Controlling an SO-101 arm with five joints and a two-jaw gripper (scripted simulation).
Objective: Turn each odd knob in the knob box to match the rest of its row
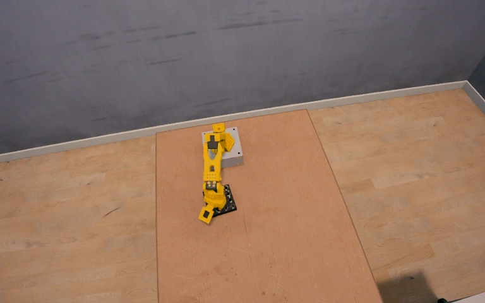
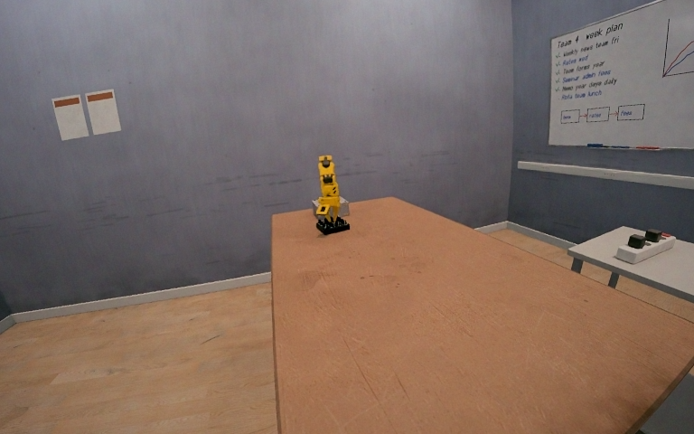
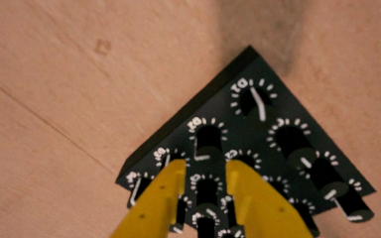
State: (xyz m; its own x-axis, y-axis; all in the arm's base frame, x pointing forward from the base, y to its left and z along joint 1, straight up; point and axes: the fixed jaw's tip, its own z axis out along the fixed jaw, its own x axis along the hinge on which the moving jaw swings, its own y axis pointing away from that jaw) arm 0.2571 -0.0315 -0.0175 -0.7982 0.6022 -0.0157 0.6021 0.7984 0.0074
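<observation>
The black knob box (image 1: 230,210) (image 2: 333,231) (image 3: 218,103) lies on the table under my arm. In the wrist view its D row runs along the upper left edge. The line on knob D1 (image 3: 261,110) points roughly up in that view; the line on knob D2 (image 3: 208,144) points left. Knob D3 shows only partly beside a finger, and knob D4 (image 3: 140,187) is at the far left corner. My gripper (image 3: 205,168) (image 2: 332,220) is slightly open above the box, with nothing between its fingertips. The fingers hide several knobs; in the top view the arm covers the fingertips.
The grey base block (image 1: 232,161) (image 2: 340,207) of my arm stands behind the box on the wooden table (image 1: 271,214) (image 2: 409,316). Tall knobs crowd the box around the fingers. A power strip (image 2: 645,248) lies on a separate side table at the right.
</observation>
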